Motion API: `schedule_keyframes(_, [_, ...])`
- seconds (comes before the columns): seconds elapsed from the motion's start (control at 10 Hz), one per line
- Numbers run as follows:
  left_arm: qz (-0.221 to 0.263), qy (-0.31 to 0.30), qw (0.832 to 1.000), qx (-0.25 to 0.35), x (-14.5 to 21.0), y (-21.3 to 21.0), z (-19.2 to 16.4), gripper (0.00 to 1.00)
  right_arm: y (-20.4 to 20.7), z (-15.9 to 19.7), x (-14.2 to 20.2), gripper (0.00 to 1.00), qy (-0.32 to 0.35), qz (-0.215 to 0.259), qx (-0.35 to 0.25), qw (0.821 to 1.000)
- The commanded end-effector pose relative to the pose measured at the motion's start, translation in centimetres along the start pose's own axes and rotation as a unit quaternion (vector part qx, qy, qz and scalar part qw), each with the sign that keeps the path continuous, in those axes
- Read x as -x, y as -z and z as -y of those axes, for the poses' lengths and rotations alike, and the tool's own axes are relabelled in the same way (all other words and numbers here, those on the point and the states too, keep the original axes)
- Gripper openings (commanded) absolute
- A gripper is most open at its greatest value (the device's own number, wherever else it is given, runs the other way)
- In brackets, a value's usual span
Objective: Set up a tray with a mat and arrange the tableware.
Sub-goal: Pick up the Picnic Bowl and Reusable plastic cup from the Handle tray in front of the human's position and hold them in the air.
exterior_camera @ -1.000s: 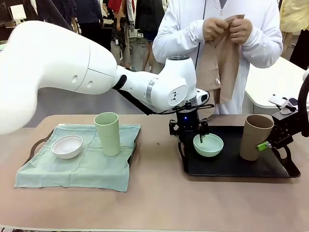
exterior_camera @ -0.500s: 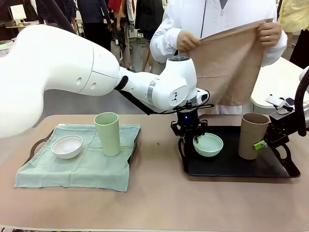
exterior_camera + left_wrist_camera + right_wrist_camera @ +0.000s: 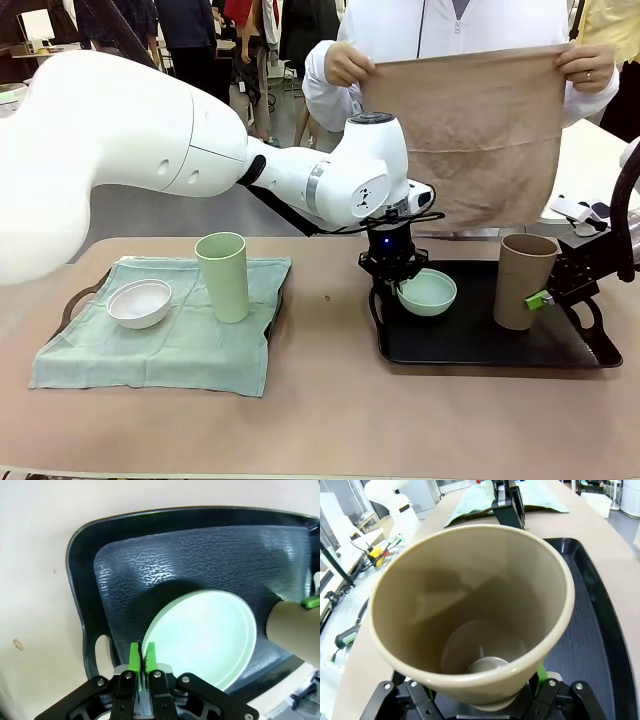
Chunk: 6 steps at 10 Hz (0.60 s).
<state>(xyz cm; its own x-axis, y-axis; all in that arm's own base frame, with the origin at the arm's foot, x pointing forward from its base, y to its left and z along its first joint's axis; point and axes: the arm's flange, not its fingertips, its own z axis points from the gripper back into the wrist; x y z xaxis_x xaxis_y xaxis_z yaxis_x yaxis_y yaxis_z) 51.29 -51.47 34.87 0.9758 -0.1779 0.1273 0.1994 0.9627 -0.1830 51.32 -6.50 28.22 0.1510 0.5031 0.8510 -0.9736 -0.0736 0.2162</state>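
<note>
Two trays sit on the table (image 3: 320, 420): the left hand (image 3: 400, 285) is pinched narrow on the left rim of the mint green bowl (image 3: 428, 292), which tilts on the black tray (image 3: 480, 345). Beside it, the right hand (image 3: 545, 298) holds the tan-brown tumbler (image 3: 524, 280) upright. White bowl (image 3: 139, 302) and pale green tumbler (image 3: 223, 276) rest on the green mat (image 3: 170, 345); a person spreads a tan cloth (image 3: 470, 130).
</note>
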Motion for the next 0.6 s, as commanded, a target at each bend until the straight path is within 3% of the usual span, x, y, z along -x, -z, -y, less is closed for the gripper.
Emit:
schedule_keyframes(0.0, [0.008,-0.017,1.0,-0.005,-0.1,0.0,0.2,0.0,-0.2,0.3,0.7,0.0,-0.013,0.001,-0.005,1.0])
schedule_keyframes(0.1, [0.004,-0.015,1.0,-0.009,0.0,-0.2,0.0,0.0,-0.5,0.3,0.6,0.0,-0.014,0.004,-0.002,1.0])
schedule_keyframes(0.2, [-0.004,-0.024,1.0,-0.013,0.3,-1.0,-0.3,0.0,-1.0,0.0,0.2,0.65,-0.009,0.008,0.005,1.0])
schedule_keyframes(0.5, [0.02,-0.017,1.0,0.003,2.0,-8.3,0.9,0.0,-5.7,-5.2,-5.4,0.65,-0.068,0.005,0.039,0.997])
